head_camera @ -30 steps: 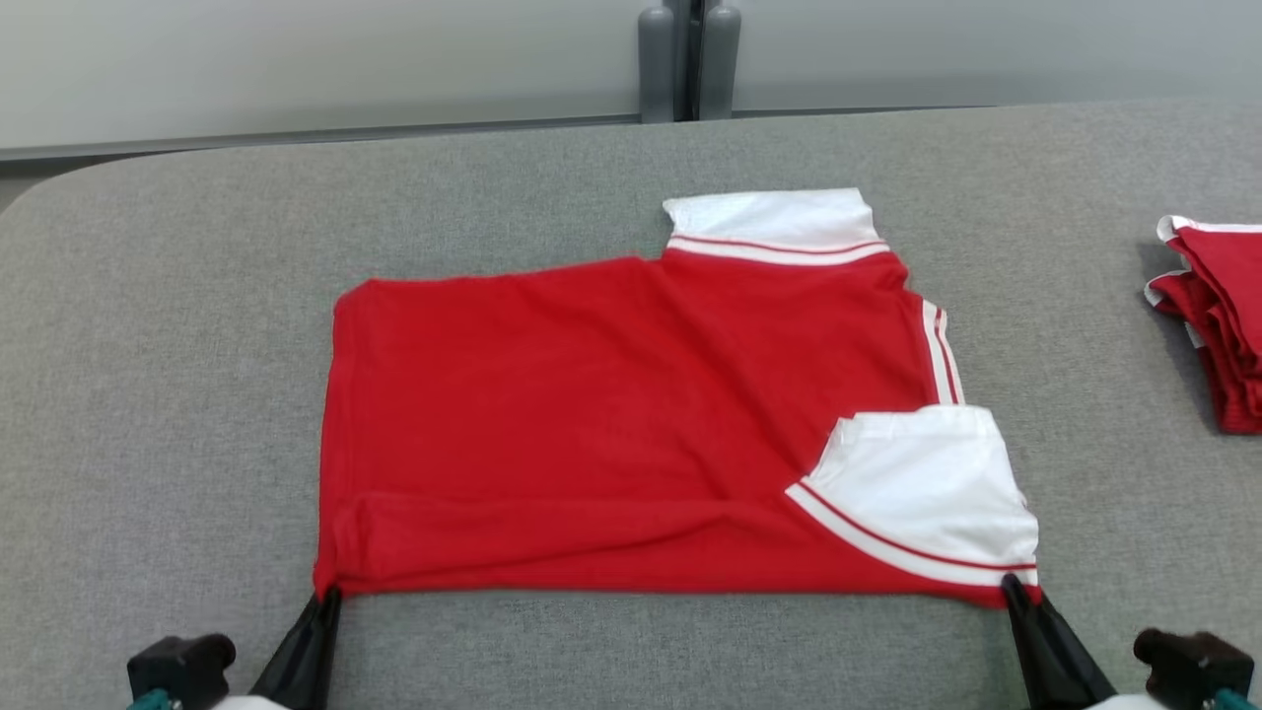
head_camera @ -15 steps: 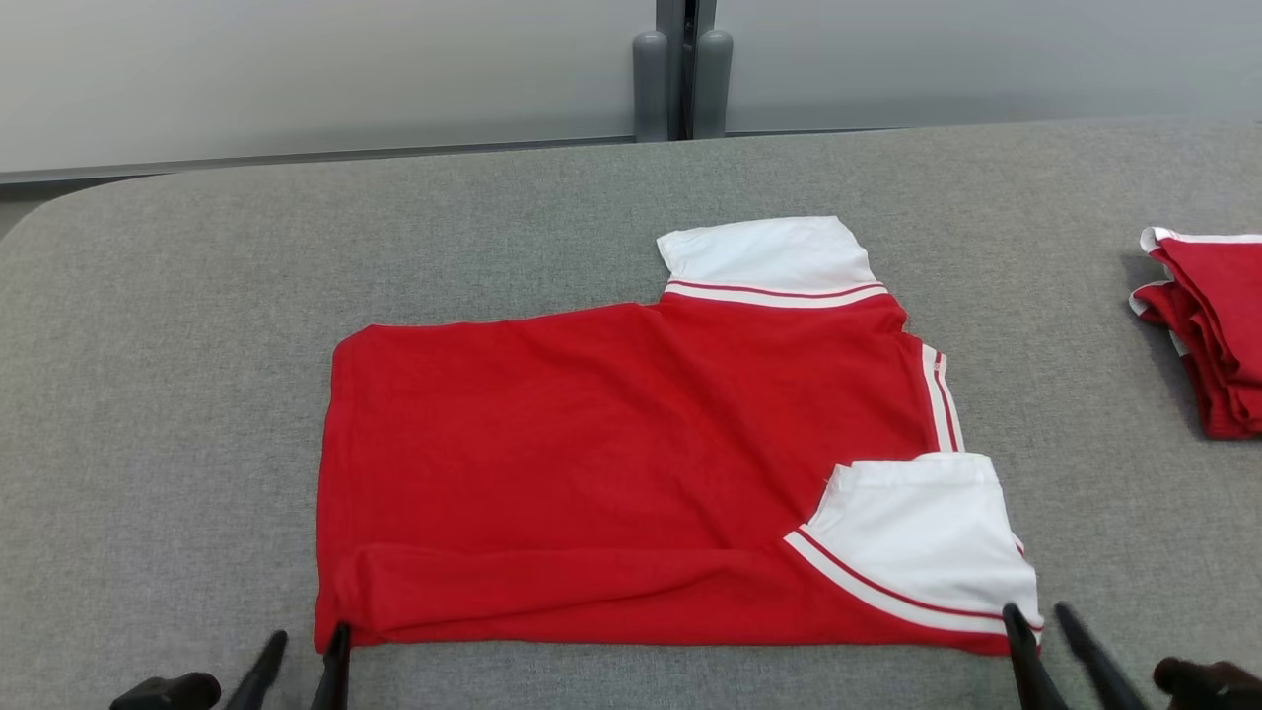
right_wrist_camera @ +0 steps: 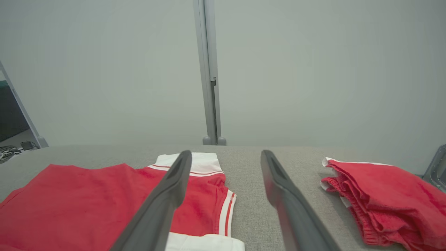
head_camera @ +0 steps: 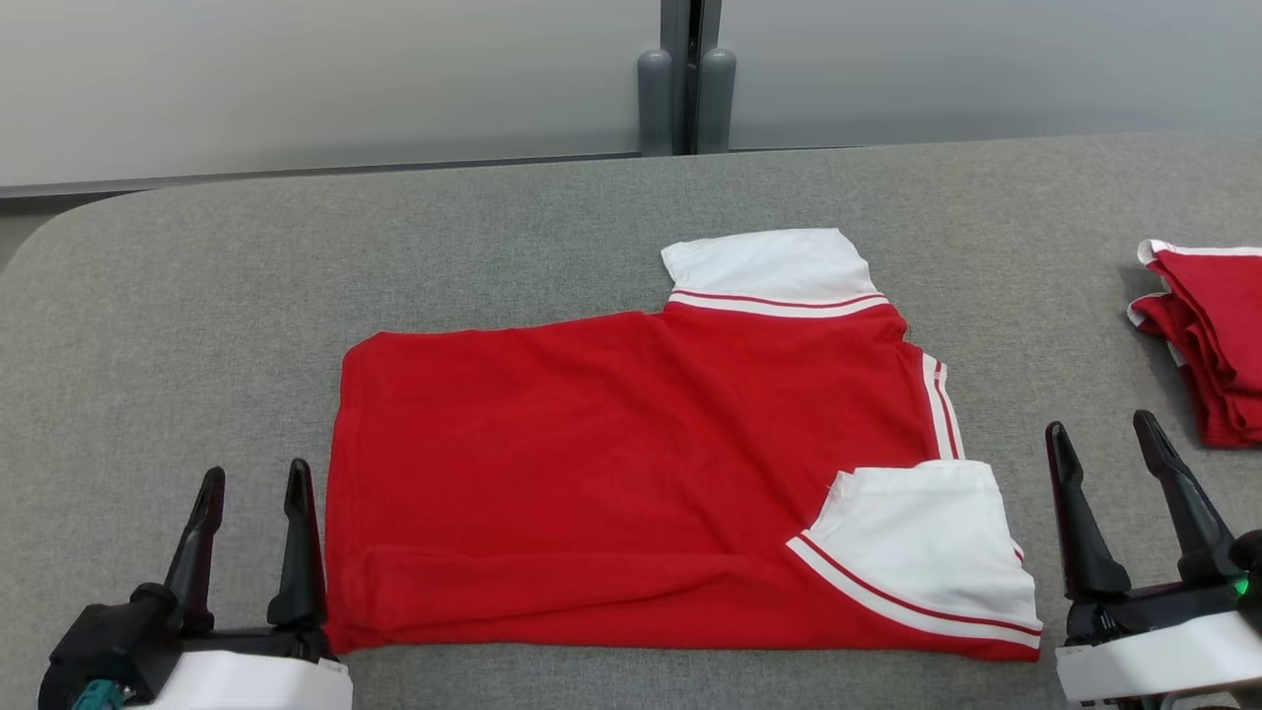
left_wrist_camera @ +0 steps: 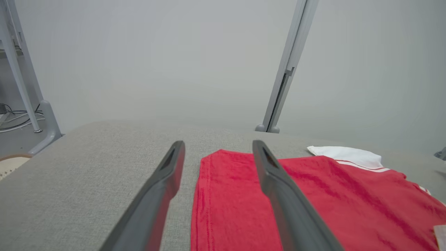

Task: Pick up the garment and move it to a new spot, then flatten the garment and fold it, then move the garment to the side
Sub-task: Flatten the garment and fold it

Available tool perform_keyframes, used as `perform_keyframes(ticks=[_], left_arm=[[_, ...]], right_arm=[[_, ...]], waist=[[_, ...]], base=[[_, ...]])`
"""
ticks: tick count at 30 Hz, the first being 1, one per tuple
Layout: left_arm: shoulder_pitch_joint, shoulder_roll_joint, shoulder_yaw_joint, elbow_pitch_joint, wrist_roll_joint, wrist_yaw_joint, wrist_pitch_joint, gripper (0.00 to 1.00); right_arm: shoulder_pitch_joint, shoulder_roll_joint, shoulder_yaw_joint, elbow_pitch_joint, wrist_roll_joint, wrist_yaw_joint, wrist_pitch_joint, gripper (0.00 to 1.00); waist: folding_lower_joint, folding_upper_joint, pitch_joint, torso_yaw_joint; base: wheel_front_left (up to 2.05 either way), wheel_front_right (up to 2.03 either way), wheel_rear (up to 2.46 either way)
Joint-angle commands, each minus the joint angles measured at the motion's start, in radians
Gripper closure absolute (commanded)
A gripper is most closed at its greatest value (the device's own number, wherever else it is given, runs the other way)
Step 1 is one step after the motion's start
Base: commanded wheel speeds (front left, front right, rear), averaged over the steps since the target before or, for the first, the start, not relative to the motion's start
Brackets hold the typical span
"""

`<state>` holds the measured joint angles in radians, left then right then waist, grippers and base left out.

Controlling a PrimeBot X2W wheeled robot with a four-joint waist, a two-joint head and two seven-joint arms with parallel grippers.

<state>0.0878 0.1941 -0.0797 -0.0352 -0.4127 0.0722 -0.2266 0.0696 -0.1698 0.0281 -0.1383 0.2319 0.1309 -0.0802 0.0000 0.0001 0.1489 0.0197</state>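
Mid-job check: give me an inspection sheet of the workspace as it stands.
Surface: grey fabric table, flat.
Job's things: red garment lies flat, white near sleeve folded onto it.
Clutter: red clothes pile at the right edge.
Grippers: left gripper jaws open at garment's left edge; right gripper jaws open, right of garment; both empty.
Cables: cables on the floor beyond the table.
Surroundings: grey wall, post.
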Motion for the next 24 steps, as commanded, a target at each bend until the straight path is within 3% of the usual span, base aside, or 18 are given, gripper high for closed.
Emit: perform_keyframes(ticks=[1, 9, 14, 24], left_arm=[[-0.023, 0.003, -0.001, -0.010, 0.012, 0.009, -0.004, 0.00], [-0.067, 0.007, -0.026, -0.031, 0.033, 0.025, 0.033, 0.00], [-0.165, -0.005, -0.044, 0.042, 0.001, -0.003, 0.069, 0.00], [-0.538, 0.011, -0.059, 0.492, -0.088, -0.131, 0.164, 0.00]], right_arm=[[-0.009, 0.001, -0.004, -0.006, -0.010, 0.000, 0.007, 0.00], [-0.006, 0.018, -0.002, -0.006, -0.007, 0.000, 0.016, 0.00], [-0.020, 0.028, -0.002, 0.002, 0.002, 0.000, 0.015, 0.00], [-0.088, 0.030, 0.035, 0.026, 0.013, 0.000, 0.004, 0.00]], waist=[[0.0000, -0.0001, 0.001, 0.002], [0.0000, -0.0001, 0.022, 0.009], [0.0000, -0.0001, 0.051, 0.021], [0.0000, -0.0001, 0.155, -0.011]], base=[[0.00, 0.00, 0.00], [0.00, 0.00, 0.00], [0.00, 0.00, 0.00], [0.00, 0.00, 0.00]])
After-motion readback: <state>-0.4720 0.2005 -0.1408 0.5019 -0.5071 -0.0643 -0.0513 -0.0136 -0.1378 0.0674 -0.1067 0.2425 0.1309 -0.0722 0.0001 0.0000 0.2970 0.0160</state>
